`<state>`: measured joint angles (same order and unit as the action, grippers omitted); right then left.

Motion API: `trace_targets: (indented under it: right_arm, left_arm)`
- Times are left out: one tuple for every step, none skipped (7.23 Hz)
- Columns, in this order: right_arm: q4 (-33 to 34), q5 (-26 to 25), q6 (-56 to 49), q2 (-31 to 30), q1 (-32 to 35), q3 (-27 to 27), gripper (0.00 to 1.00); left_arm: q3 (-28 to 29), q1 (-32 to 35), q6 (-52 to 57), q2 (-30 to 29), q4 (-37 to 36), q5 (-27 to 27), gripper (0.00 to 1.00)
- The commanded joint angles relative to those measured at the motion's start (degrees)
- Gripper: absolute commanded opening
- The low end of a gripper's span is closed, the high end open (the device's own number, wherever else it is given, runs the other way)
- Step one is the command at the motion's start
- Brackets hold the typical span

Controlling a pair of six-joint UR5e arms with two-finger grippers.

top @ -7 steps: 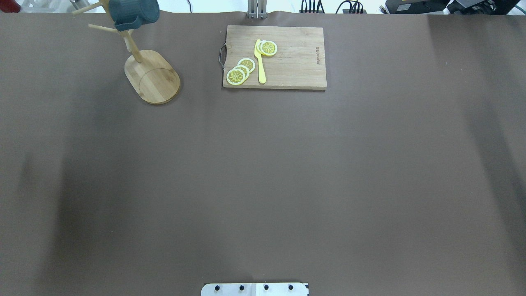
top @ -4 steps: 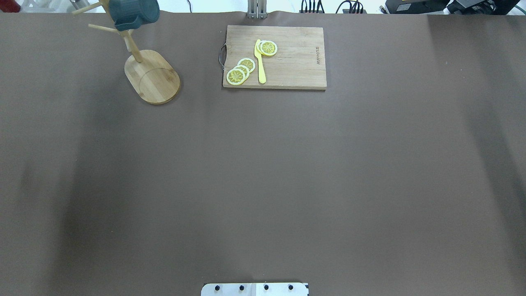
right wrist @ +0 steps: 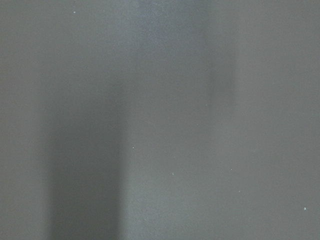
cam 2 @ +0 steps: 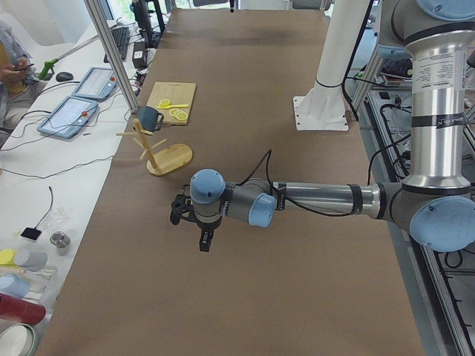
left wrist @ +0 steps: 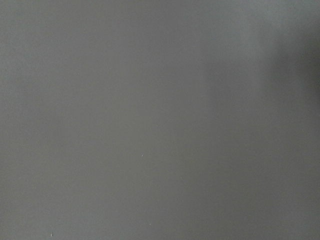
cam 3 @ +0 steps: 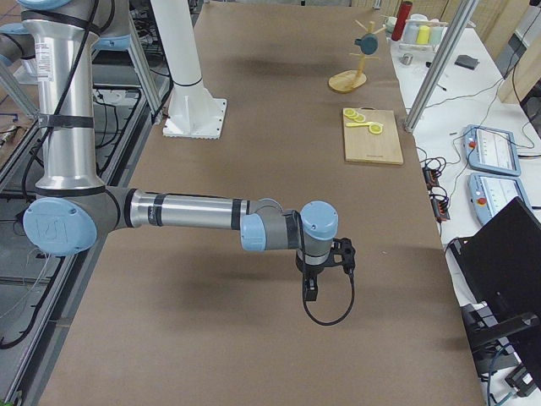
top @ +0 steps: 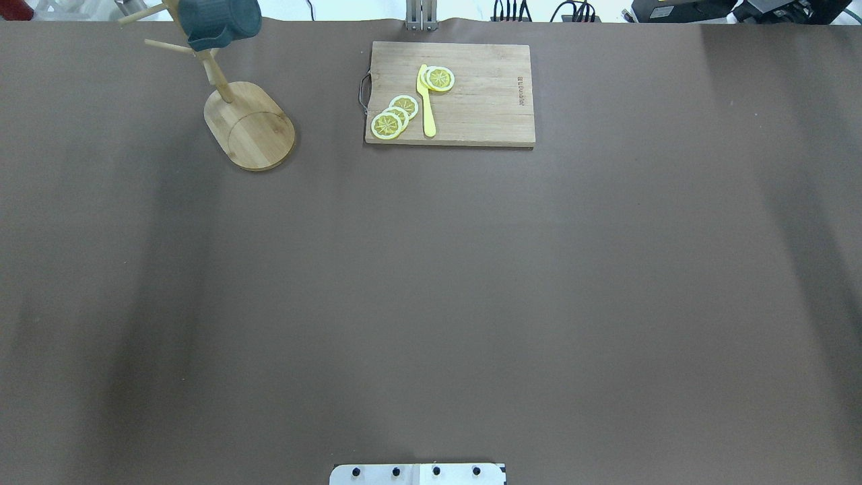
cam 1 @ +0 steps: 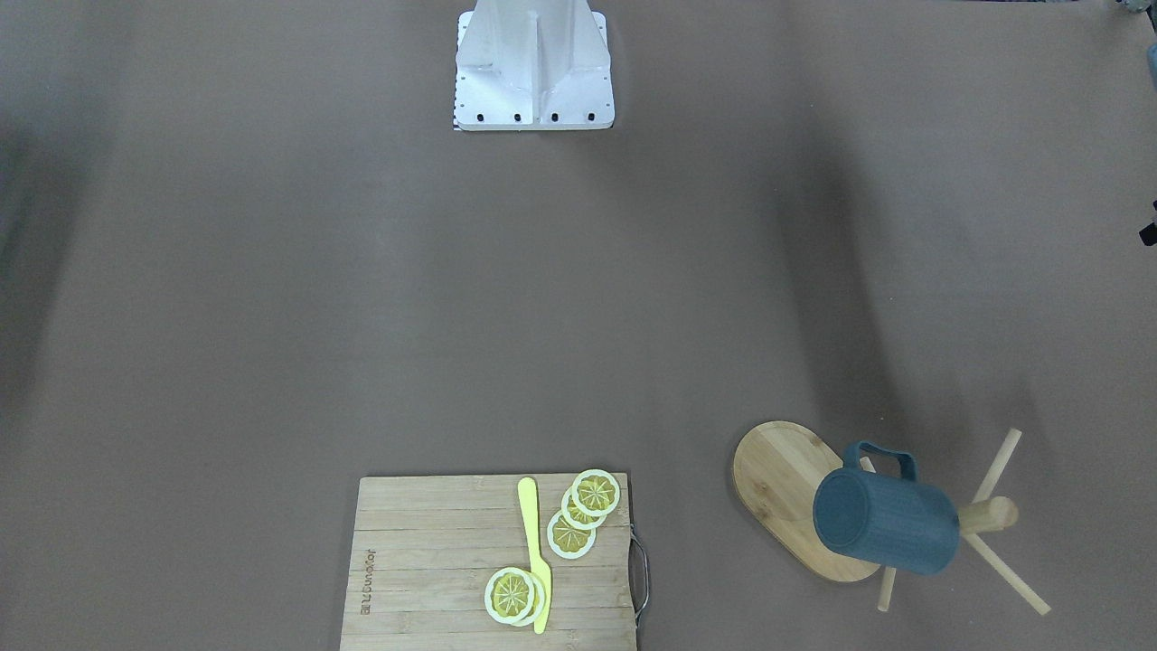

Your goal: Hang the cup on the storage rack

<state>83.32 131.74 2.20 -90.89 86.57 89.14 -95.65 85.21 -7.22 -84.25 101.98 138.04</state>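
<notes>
The dark teal ribbed cup point(cam 1: 886, 520) hangs with its mouth over a peg of the bamboo storage rack point(cam 1: 777, 479), tilted, at the table's far left corner; both also show in the overhead view, the cup point(top: 219, 20) above the rack's oval base point(top: 252, 128). No gripper touches them. My left gripper point(cam 2: 204, 239) shows mainly in the exterior left view, well above the bare table, well short of the rack point(cam 2: 171, 158). My right gripper point(cam 3: 311, 288) shows mainly in the exterior right view, far from the cup point(cam 3: 368, 41). I cannot tell whether either is open or shut.
A rectangular wooden cutting board point(top: 485, 94) lies at the far middle with lemon slices point(top: 394, 116) and a yellow knife point(top: 426, 101). The robot's white base point(cam 1: 533, 68) stands at the near edge. Both wrist views show only brown table.
The cup and rack have not moved. Only faint shadows on the table's left side have shifted.
</notes>
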Motion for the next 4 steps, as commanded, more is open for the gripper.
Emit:
trace_targets:
  right_arm:
    - [0.08,0.1,0.0,0.01,0.0,-0.11,1.0]
    - [0.17,0.27,0.08,-0.07,0.0,-0.2,1.0]
    - [0.17,0.28,0.08,-0.16,0.0,-0.2,1.0]
    - [0.09,0.36,0.0,-0.25,0.0,-0.29,1.0]
  left_arm:
    - [-2.6,1.35,0.2,2.68,-7.88,0.29,0.98]
    - [-5.05,1.36,0.45,1.91,-15.94,0.3,0.98]
    - [-6.38,1.53,0.54,2.68,-17.32,-0.14,0.98]
    - [-6.39,1.8,0.54,3.04,-17.25,-0.23,0.98]
